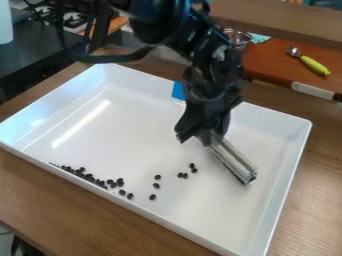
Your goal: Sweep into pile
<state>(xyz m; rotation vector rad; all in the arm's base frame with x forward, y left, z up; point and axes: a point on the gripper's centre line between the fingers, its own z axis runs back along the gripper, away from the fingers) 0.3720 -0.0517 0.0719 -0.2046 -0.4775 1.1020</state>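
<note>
Many black beans along the near wall, a few further in

A white tray sits at a slant on a wooden table, with the beans on its floor. Most of them form a crowded, uneven line against the near wall, towards the tray's left corner. That line is thin at its left end and thicker towards the middle, where several beans lie a little apart from the wall.

Further right, one bean lies by itself, and two more sit above it in the view, near each other but apart. Beyond these, a loose cluster of four is the closest to the arm: two side by side, the other two just up and to the right.

The arm comes in from the top edge, and its gripper hangs over the right half of the tray. The gripper is clamped on a long silver bar, which tilts down to the right, its lower end to the right of the cluster. The beans are apart from the bar.

A piece of blue tape is on the tray's far wall. Behind the tray, at the right, a scoop with a green handle lies on a reddish-brown board; a clear container and a pale green cloth are near it. A stove shows at the upper left.
</note>
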